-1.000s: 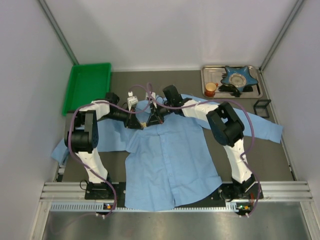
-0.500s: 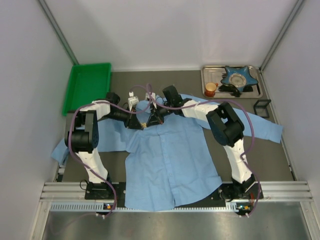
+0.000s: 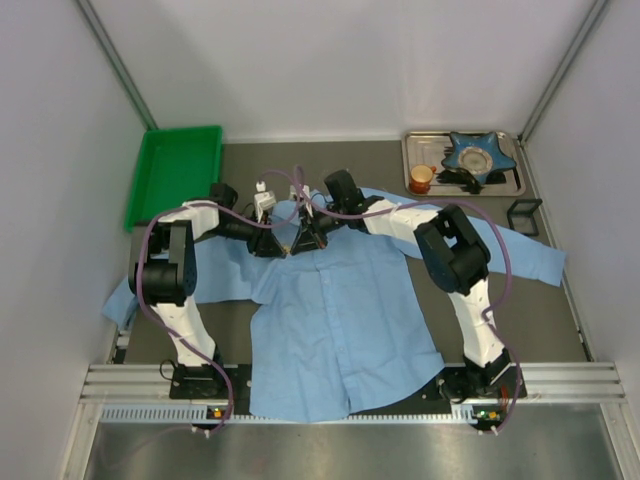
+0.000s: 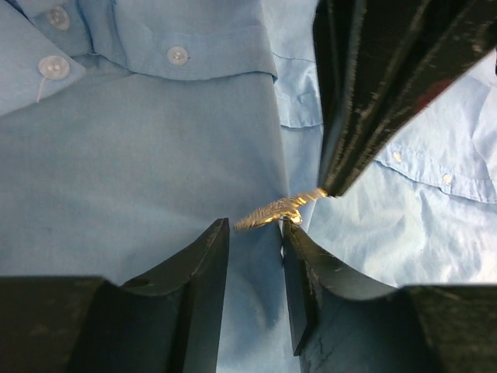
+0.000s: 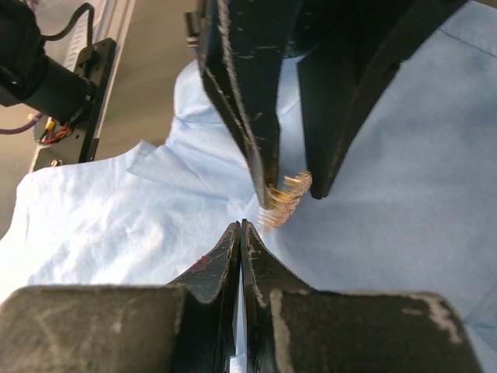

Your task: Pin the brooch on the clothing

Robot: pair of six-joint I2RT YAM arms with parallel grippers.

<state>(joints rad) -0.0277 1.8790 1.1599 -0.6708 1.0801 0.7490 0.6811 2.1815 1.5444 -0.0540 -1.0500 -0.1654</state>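
**Brooch held up over the collar end of the shirt, between two sets of fingers**

The shirt (image 3: 340, 310) is lying spread front-up on the dark surface (image 3: 300, 160), collar toward the far side. Both arms are reaching in over its upper front. The brooch (image 4: 281, 210) is held above the blue cloth just below the collar, beside a vertical edge of the fabric.

In the left wrist view its long axis is running from lower left to upper right at a shallow slant. It is held crosswise to the left fingers (image 4: 202, 280), just past their tips. Those fingers are standing narrowly apart, with bare cloth showing in the gap between them. They are not visibly clamping the brooch.

The right fingers (image 5: 210, 268) are pressed fully together, with nothing visible between them. Their shared tip is meeting the upper right end of the brooch from the opposite side.
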